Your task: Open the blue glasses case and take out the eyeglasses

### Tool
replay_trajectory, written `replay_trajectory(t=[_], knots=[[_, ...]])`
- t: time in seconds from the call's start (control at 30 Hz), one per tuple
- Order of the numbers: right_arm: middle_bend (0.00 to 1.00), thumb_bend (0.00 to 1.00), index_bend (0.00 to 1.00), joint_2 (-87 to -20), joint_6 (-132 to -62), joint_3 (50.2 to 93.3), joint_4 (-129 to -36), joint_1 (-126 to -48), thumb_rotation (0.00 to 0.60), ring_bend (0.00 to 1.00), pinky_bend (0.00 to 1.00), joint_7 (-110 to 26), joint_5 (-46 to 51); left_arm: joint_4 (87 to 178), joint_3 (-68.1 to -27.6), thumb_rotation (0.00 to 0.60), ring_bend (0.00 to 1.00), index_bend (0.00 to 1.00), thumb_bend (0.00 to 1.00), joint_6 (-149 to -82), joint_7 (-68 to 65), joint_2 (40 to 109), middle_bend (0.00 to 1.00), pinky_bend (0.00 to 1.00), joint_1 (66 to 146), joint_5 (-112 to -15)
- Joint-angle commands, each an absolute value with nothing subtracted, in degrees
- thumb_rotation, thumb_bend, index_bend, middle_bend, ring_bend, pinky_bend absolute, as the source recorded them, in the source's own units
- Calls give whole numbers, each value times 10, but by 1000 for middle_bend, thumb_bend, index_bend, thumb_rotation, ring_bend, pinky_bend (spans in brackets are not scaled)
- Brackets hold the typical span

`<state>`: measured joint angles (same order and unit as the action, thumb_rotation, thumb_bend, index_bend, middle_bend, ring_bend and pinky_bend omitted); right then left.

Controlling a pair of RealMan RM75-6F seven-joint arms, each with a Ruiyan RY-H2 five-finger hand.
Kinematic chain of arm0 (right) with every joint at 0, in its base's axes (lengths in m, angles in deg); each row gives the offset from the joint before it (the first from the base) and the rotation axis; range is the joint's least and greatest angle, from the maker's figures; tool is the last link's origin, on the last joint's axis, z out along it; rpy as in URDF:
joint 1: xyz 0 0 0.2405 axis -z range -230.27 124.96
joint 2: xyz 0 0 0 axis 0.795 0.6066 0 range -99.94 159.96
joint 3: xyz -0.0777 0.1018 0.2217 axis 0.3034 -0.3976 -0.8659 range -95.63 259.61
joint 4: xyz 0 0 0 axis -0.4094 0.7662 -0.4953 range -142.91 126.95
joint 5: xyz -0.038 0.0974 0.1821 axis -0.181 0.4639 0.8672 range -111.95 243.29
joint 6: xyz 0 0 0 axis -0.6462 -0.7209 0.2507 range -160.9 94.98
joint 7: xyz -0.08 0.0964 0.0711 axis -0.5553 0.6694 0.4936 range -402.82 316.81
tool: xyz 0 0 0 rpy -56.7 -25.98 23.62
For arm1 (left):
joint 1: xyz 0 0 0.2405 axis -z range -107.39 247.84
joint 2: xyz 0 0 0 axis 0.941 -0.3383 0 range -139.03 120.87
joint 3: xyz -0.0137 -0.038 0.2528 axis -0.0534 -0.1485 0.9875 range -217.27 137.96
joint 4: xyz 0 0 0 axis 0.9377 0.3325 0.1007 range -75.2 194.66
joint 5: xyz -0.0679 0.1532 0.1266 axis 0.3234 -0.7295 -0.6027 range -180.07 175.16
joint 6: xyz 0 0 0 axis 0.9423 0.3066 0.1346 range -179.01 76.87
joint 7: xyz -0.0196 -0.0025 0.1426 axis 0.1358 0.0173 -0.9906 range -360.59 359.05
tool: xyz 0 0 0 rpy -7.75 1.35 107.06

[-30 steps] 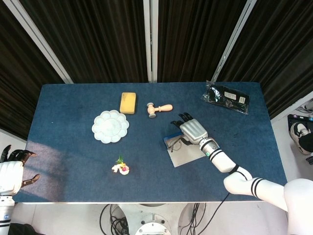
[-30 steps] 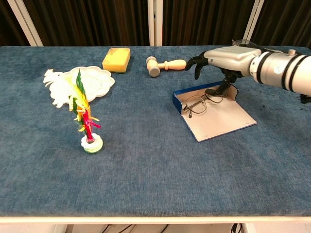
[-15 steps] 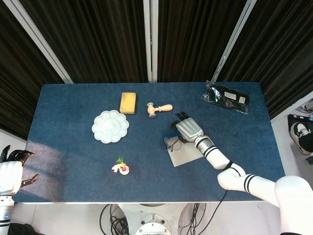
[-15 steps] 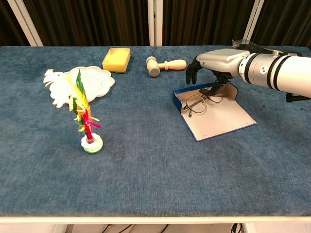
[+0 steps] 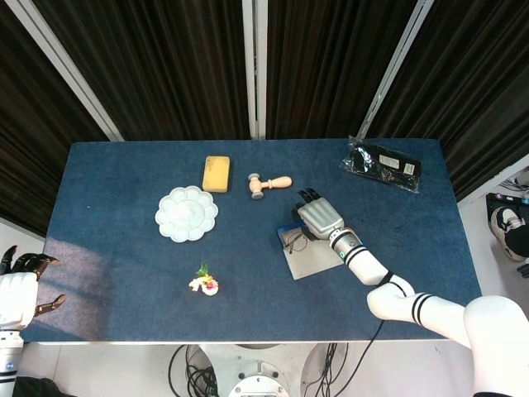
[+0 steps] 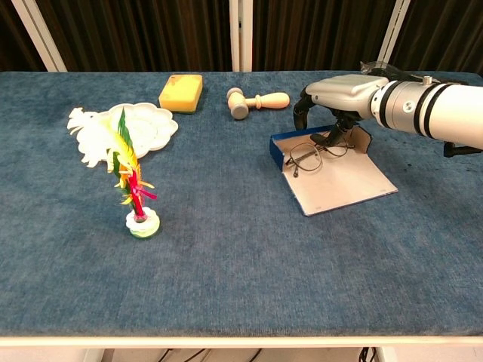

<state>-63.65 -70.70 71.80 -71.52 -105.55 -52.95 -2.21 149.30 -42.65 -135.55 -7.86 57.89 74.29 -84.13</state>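
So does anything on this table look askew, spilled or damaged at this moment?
Nothing stands out. The blue glasses case lies open with the eyeglasses still on it, the right hand over them; the mallet simply lies on its side.

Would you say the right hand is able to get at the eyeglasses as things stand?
Probably yes. The blue glasses case lies open, the eyeglasses sit uncovered on it, and the right hand hovers right over them with fingers curled down; whether it touches them is unclear.
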Motion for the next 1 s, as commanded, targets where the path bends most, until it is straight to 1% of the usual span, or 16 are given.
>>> replay_trajectory(t=[0.03,0.2,0.3,0.43,0.63,0.73,0.9,1.0], knots=[[326,449,500,-634,-715,716,-720,-1055,600,0,0,-534,-21,1493,-426,600,195,343,65,-1355,-79,579,287,69,743,-841],[327,456,526,-634,-742,712,-730,-1053,600,0,0,-555,-18,1494,-427,600,195,343,64,-1355,-79,578,287,69,743,-841],[330,458,536,-643,-779,715,-728,-1049,600,0,0,-594,-23,1494,-427,600,195,343,64,-1354,-80,579,287,69,744,-840],[333,457,549,-671,-835,714,-716,-1038,600,0,0,-643,-23,1492,-427,600,195,343,65,-1352,-79,580,287,68,744,-840],[335,458,570,-712,-890,707,-684,-1030,600,0,0,-684,-25,1491,-427,600,195,343,65,-1351,-78,580,287,68,744,-839],[335,458,571,-729,-901,703,-668,-1030,600,0,0,-697,-26,1490,-427,600,195,343,64,-1351,-78,581,287,68,744,-839],[335,457,571,-738,-884,697,-663,-1033,600,0,0,-698,-16,1490,-426,600,195,343,64,-1350,-77,580,287,67,745,-838],[334,456,573,-741,-892,697,-654,-1035,600,0,0,-711,-22,1490,-427,600,195,343,65,-1351,-78,581,287,67,744,-838]])
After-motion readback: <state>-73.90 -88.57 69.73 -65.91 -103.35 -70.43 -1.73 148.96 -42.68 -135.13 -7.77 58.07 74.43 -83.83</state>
